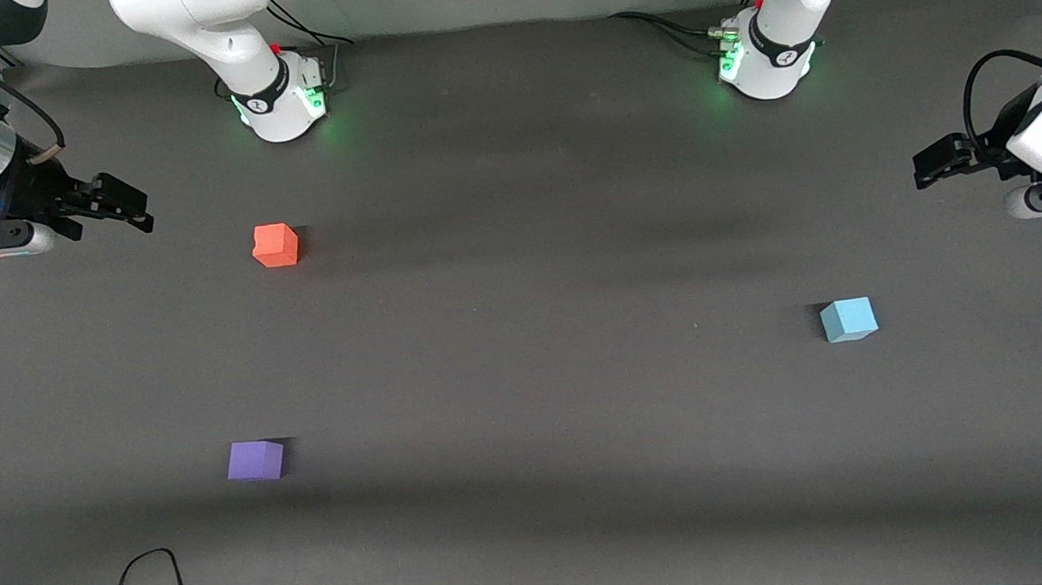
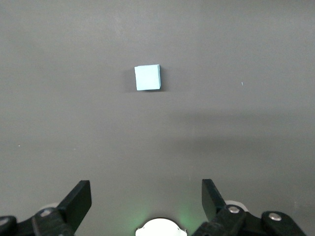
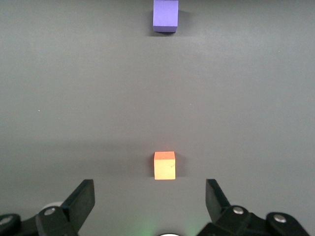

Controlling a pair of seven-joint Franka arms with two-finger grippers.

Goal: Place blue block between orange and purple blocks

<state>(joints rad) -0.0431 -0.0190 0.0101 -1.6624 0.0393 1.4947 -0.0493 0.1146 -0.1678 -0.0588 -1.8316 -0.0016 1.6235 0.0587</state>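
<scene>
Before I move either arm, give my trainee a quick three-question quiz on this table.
1. True or false: the blue block already sits between the orange block and the purple block.
2. Which block lies nearest the front camera? A orange, B purple, C blue.
3. Fill in: the left gripper and the right gripper are both ____ and hold nothing.

Key: 1 false; it lies apart, toward the left arm's end. 2 B. 3 open.

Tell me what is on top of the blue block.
Nothing: the blue block has a bare top face and sits alone on the table. Its underside is hidden against the table. Both open pincers wait at the table's ends.
</scene>
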